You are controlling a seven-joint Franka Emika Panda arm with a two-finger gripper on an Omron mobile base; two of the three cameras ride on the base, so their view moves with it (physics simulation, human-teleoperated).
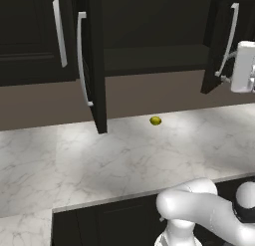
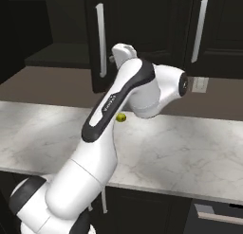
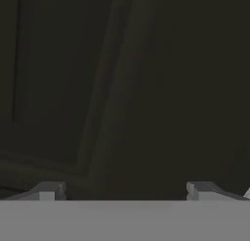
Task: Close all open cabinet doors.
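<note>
Two nearly black cabinet doors stand open over the counter. The left open door (image 1: 95,65) is seen almost edge-on, with its silver bar handle (image 1: 82,61) facing left. The right open door (image 1: 218,46) (image 2: 114,34) swings out beside my white hand (image 1: 244,65) (image 2: 123,53), which is close to its handle (image 1: 228,38) (image 2: 100,39). Between them lies the dark open cabinet with its shelf (image 1: 154,56). In the hand view my gripper (image 3: 126,191) is open, its fingertips (image 3: 49,190) wide apart, close to a dark recessed door panel (image 3: 53,79). Nothing is between the fingers.
A closed door (image 1: 30,36) is at the far left and another closed one (image 2: 216,24) at the right. A small yellow-green fruit (image 1: 155,120) (image 2: 121,117) lies on the white marble counter (image 1: 74,160) near the back wall. A wall outlet (image 2: 201,84) sits behind my arm.
</note>
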